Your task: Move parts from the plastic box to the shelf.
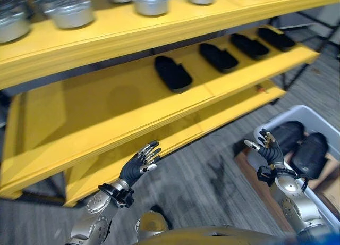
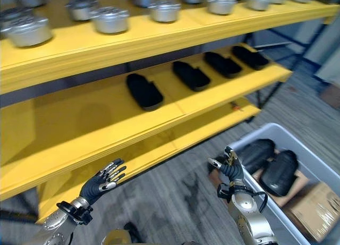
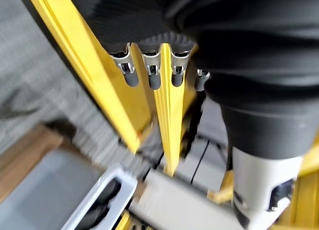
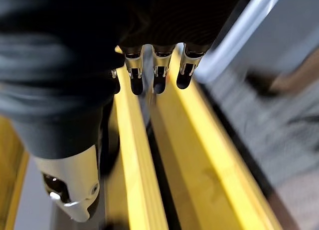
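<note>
Yellow shelf (image 1: 106, 123) runs across most of the head views w/ three tiers: top tier carries a row of silver metal parts (image 1: 151, 1), middle tier carries four black parts (image 1: 172, 73) laid in a line toward the robot's right, spaced apart, none touching; left portion of the middle tier is bare; bottom tier (image 2: 159, 144) sits low, just above the grey floor (image 1: 202, 176). Grey plastic box (image 2: 313, 160) stands on the floor at lower right, well apart from the shelf front, w/ two black parts (image 2: 279, 173) lying side by side inside, close together, and a brown cardboard carton (image 2: 313, 208) in its near end. A wooden board (image 1: 255, 178) lies on the floor along the box's left side. Left robot hand (image 1: 141, 165) is raised in front of the edge of the bottom tier, palm facing right, fingers spread and straight, nothing in it; left wrist view shows its dark fingertips (image 3: 152, 80) extended in a row, apart, against yellow shelf edges. Right robot hand (image 1: 268, 149) is held up just at the box's near-left rim, above the floor, fingers straight and splayed, thumb out to the side, empty; right wrist view shows its fingertips (image 4: 159, 83) straight, w/ yellow shelf edges past them. Neither robot hand touches a part, the box or the shelf.
</note>
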